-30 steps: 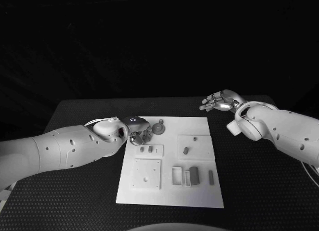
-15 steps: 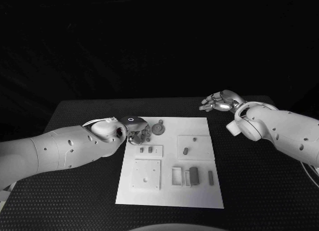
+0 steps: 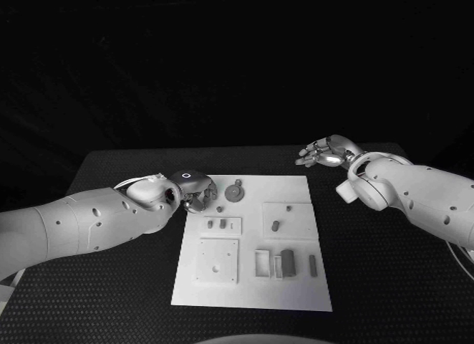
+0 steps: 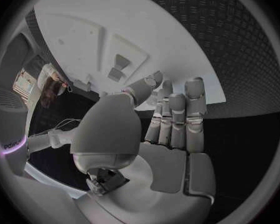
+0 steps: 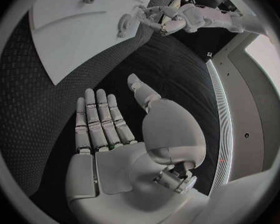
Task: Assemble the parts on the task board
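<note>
Task board (image 3: pixel 299 188) lies mid-table (image 3: pixel 124 161); small parts (image 3: pixel 288 262) are laid out flat across it, two seen seated in the small plate, so assembly is judged barely started. Left hand (image 3: pixel 196 192) is at the board's far-left corner, just beside the round part (image 3: pixel 235 191), drawing back from a small part; nothing is seen held, fingers loosely curled. Right hand (image 3: pixel 325 150) is parked off the board, fingers spread, empty, presumably kept clear.
</note>
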{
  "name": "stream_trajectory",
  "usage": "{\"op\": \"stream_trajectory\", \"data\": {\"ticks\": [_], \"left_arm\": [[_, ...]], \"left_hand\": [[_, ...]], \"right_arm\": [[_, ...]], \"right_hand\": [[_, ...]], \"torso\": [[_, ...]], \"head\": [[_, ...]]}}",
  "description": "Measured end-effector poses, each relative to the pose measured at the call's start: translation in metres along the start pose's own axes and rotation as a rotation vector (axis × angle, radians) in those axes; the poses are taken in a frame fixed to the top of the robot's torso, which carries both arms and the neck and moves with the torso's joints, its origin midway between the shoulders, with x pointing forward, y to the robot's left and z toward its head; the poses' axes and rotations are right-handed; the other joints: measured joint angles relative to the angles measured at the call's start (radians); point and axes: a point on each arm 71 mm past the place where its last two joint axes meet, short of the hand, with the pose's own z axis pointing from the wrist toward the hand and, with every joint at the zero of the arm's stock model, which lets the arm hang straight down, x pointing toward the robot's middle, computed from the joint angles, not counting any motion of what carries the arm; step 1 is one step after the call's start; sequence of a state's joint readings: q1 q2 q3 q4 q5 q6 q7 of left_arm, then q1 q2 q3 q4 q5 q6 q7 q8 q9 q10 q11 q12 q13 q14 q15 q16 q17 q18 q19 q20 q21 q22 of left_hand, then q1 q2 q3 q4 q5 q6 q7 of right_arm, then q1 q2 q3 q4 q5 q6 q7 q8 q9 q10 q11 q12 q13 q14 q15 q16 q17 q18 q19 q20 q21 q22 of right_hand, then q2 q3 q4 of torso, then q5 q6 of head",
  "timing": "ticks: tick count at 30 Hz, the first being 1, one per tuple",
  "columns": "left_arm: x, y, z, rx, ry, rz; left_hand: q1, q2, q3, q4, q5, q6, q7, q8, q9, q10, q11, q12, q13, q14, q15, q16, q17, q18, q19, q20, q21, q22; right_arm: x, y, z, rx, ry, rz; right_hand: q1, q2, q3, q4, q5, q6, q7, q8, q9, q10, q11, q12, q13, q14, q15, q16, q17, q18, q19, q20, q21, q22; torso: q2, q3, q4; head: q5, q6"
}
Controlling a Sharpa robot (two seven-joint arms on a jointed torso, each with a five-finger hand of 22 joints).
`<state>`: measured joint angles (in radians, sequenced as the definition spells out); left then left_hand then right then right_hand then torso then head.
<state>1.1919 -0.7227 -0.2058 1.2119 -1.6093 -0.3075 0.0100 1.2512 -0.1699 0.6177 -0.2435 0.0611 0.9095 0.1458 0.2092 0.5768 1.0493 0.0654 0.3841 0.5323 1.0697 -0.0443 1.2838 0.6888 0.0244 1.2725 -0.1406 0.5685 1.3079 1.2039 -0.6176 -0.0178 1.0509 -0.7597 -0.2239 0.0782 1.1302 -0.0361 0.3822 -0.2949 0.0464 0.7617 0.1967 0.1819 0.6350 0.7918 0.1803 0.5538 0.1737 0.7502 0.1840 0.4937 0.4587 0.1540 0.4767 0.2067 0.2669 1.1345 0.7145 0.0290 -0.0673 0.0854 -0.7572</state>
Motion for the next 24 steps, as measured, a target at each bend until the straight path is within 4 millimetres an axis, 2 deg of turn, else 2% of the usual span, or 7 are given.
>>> {"op": "stream_trajectory", "data": {"ticks": [3, 7, 14, 16, 19, 22, 24], "left_arm": [[-0.017, 0.012, -0.002, -0.04, -0.052, -0.051], [-0.033, 0.029, -0.009, -0.107, -0.1, -0.187], [-0.049, 0.054, -0.02, -0.222, -0.146, -0.571], [-0.05, 0.058, -0.024, -0.233, -0.153, -0.689], [-0.05, 0.059, -0.027, -0.23, -0.152, -0.83], [-0.05, 0.058, -0.028, -0.216, -0.151, -0.913], [-0.051, 0.054, -0.027, -0.202, -0.154, -0.947]], "left_hand": [[0.0, 0.0, 0.007, 0.007, 0.0, 0.024, 0.005, 0.016, 0.009, -0.024, 0.011, 0.0, -0.01, -0.014, 0.01, -0.024, -0.013, 0.001, -0.017, 0.01, -0.024, -0.002], [-0.029, -0.01, 0.017, 0.023, 0.0, 0.027, 0.008, 0.021, 0.016, -0.052, 0.032, 0.0, -0.024, -0.079, 0.03, -0.123, -0.062, 0.007, -0.099, 0.032, -0.111, -0.052], [-0.098, -0.002, -0.012, 0.018, 0.0, -0.011, 0.014, 0.023, 0.026, -0.112, 0.074, -0.02, -0.071, -0.229, 0.11, -0.394, -0.185, 0.038, -0.279, 0.104, -0.338, -0.214], [-0.121, 0.0, -0.027, 0.016, 0.0, -0.033, 0.02, 0.022, 0.026, -0.146, 0.088, -0.045, -0.099, -0.26, 0.138, -0.476, -0.218, 0.045, -0.315, 0.133, -0.4, -0.268], [-0.157, 0.003, -0.049, 0.017, 0.0, -0.081, 0.037, 0.0, 0.021, -0.195, 0.109, -0.09, -0.146, -0.298, 0.173, -0.578, -0.254, 0.055, -0.355, 0.169, -0.469, -0.331], [-0.184, 0.012, -0.074, 0.022, 0.0, -0.107, 0.048, -0.009, 0.015, -0.207, 0.12, -0.11, -0.179, -0.292, 0.183, -0.621, -0.266, 0.055, -0.353, 0.177, -0.493, -0.362], [-0.19, 0.018, -0.083, 0.021, 0.0, -0.11, 0.052, -0.009, 0.015, -0.208, 0.12, -0.113, -0.196, -0.285, 0.189, -0.64, -0.268, 0.055, -0.349, 0.182, -0.499, -0.378]], "right_arm": [[-0.001, -0.001, 0.0, -0.005, 0.001, -0.043], [-0.002, -0.001, -0.001, -0.016, 0.01, -0.107], [0.005, 0.001, -0.005, -0.064, 0.061, -0.258], [0.01, 0.0, -0.008, -0.081, 0.087, -0.323], [0.016, 0.0, -0.011, -0.103, 0.115, -0.406], [0.023, 0.002, -0.014, -0.126, 0.141, -0.475], [0.029, 0.002, -0.018, -0.143, 0.165, -0.532]], "right_hand": [[0.022, 0.014, 0.018, 0.001, 0.0, 0.0, 0.0, 0.006, 0.0, 0.008, 0.0, 0.0, -0.002, 0.02, -0.006, 0.002, 0.006, 0.0, 0.004, -0.004, 0.0, 0.003], [0.023, 0.012, 0.027, 0.001, 0.0, 0.024, 0.003, 0.022, 0.004, 0.05, -0.016, 0.021, -0.001, 0.095, -0.035, 0.043, 0.026, 0.001, 0.076, -0.008, 0.028, 0.009], [0.023, 0.012, 0.042, 0.0, 0.0, 0.073, -0.012, 0.047, 0.009, 0.16, -0.063, 0.051, 0.004, 0.272, -0.124, 0.132, 0.076, 0.071, 0.256, -0.024, 0.093, 0.014], [0.029, 0.006, 0.047, 0.002, 0.0, 0.08, -0.017, 0.047, 0.009, 0.191, -0.076, 0.052, 0.004, 0.3, -0.142, 0.145, 0.086, 0.071, 0.293, -0.026, 0.099, 0.008], [0.032, -0.005, 0.05, 0.0, 0.0, 0.084, -0.016, 0.047, 0.009, 0.206, -0.084, 0.05, 0.0, 0.313, -0.151, 0.145, 0.095, 0.086, 0.315, -0.025, 0.099, 0.0], [0.039, -0.011, 0.053, 0.002, 0.0, 0.089, -0.02, 0.047, 0.006, 0.236, -0.092, 0.046, -0.002, 0.338, -0.164, 0.16, 0.106, 0.086, 0.344, -0.026, 0.103, -0.002], [0.044, -0.016, 0.059, -0.003, 0.0, 0.116, -0.028, 0.062, 0.007, 0.279, -0.106, 0.048, 0.001, 0.374, -0.175, 0.181, 0.12, 0.102, 0.371, -0.029, 0.114, -0.002]], "torso": [[-0.001, 0.0002, 0.0], [-0.001, 0.0008, -0.0001], [-0.002, 0.002, 0.0001], [-0.002, 0.0015, 0.0005], [-0.001, 0.0005, 0.0006], [-0.001, -0.0004, 0.0007], [-0.001, -0.0009, 0.0007]], "head": [[-0.003, 0.002], [-0.009, 0.006], [-0.018, 0.012], [-0.02, 0.015], [-0.023, 0.02], [-0.024, 0.024], [-0.024, 0.026]]}}
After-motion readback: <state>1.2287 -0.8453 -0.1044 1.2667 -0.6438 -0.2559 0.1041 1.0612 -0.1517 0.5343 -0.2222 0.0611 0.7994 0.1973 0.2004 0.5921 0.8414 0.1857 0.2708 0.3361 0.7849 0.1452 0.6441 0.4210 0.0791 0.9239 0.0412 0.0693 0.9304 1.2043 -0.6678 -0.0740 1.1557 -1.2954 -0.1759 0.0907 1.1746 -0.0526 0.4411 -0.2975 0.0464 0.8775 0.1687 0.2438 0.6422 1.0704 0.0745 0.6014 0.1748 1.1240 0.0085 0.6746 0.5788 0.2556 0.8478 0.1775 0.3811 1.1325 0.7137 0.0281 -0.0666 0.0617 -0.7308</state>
